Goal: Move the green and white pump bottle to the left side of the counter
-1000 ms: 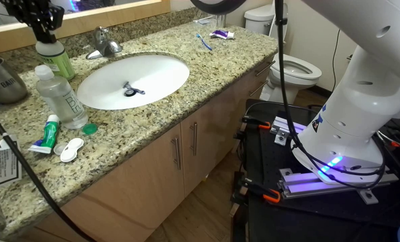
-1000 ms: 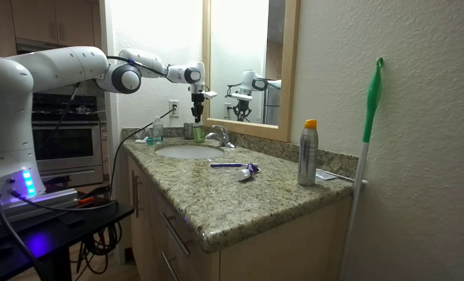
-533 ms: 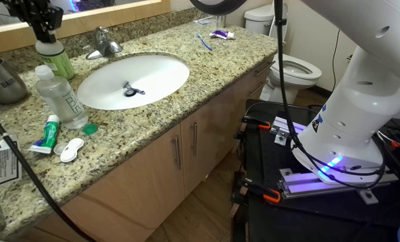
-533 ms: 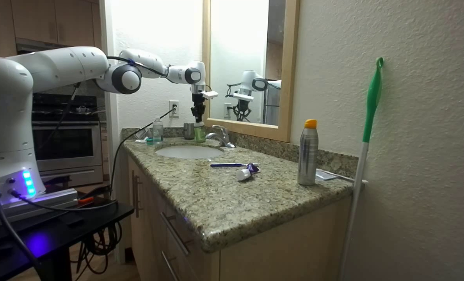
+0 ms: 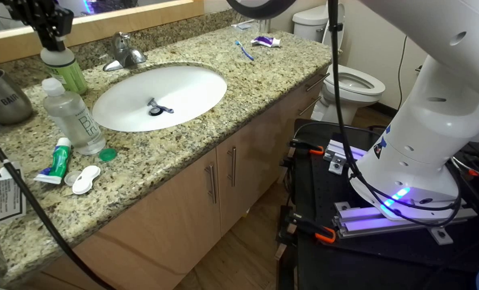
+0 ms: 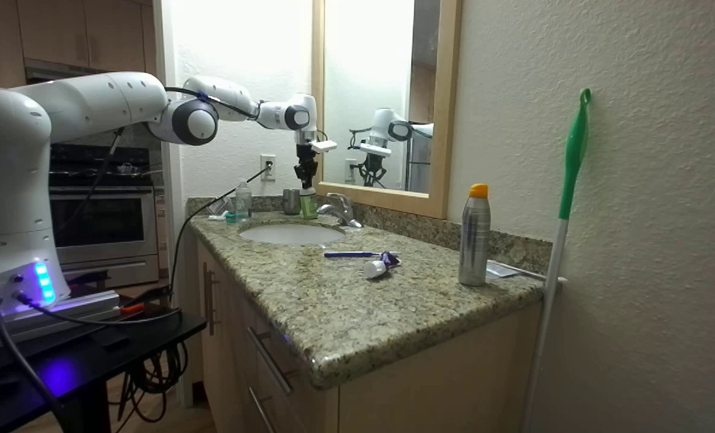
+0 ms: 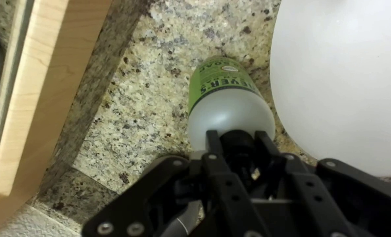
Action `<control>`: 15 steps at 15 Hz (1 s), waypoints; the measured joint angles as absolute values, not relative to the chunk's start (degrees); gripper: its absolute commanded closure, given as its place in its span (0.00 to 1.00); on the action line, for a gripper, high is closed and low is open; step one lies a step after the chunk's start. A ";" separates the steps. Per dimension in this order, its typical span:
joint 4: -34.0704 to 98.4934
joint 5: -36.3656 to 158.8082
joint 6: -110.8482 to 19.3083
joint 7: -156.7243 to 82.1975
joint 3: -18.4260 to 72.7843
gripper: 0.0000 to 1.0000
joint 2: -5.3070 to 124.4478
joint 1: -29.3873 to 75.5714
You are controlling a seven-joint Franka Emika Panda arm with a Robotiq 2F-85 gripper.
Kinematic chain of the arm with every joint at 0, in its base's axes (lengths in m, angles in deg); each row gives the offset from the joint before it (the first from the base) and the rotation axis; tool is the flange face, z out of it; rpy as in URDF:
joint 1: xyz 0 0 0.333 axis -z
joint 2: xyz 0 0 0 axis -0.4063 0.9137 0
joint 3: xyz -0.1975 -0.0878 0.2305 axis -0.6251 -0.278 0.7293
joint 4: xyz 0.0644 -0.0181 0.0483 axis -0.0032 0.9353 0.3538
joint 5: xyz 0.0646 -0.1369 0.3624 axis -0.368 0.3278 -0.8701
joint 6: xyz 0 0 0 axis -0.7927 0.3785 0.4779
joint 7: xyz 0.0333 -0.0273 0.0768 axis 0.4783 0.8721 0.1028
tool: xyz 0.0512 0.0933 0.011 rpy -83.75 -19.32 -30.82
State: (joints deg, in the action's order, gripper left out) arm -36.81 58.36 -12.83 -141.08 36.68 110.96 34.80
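The green and white pump bottle [image 5: 67, 72] stands close to the mirror, between the steel mug and the sink; it also shows in an exterior view as a small green body [image 6: 309, 206]. My gripper [image 7: 238, 138] is shut around the dark neck on top of the bottle [image 7: 228, 108], one finger on each side. From above, the fingers [image 7: 214, 141] hide most of the pump head. Whether the base touches the speckled granite counter [image 5: 199, 141] cannot be told for certain.
A clear bottle [image 5: 76, 121] and a steel mug [image 5: 5, 96] flank the green bottle. The white sink [image 7: 340, 82] and the faucet [image 5: 124, 52] lie beside it. A green tube [image 5: 58, 161], a lens case [image 5: 86, 180] and a black cable [image 5: 38, 205] occupy the near end.
Gripper and bottle have shifted together by a small amount, towards the mirror and slightly away from the sink's rim. The grip looks the same.
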 measured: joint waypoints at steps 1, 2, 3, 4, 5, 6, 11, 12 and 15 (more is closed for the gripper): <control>-36.81 58.36 -12.83 -140.48 36.68 0.45 110.96 34.80; -36.81 58.36 -12.91 -139.55 36.68 0.43 110.97 34.80; -36.81 58.39 -13.43 -138.22 36.64 0.38 110.97 34.76; -36.93 58.47 -15.07 -137.18 36.57 0.30 110.95 34.66; -37.17 58.59 -17.09 -136.52 36.46 0.22 110.92 34.51; -37.44 58.92 -19.67 -135.99 36.31 0.16 110.88 34.28; -38.94 60.80 -29.07 -134.21 35.61 0.00 110.50 33.03; -38.98 61.44 -29.04 -134.21 35.43 0.00 109.97 32.91; -39.40 61.91 -23.42 -137.20 34.23 0.00 106.96 32.81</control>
State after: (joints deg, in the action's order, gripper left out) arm -39.40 61.91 -23.42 -137.20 34.23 106.96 32.81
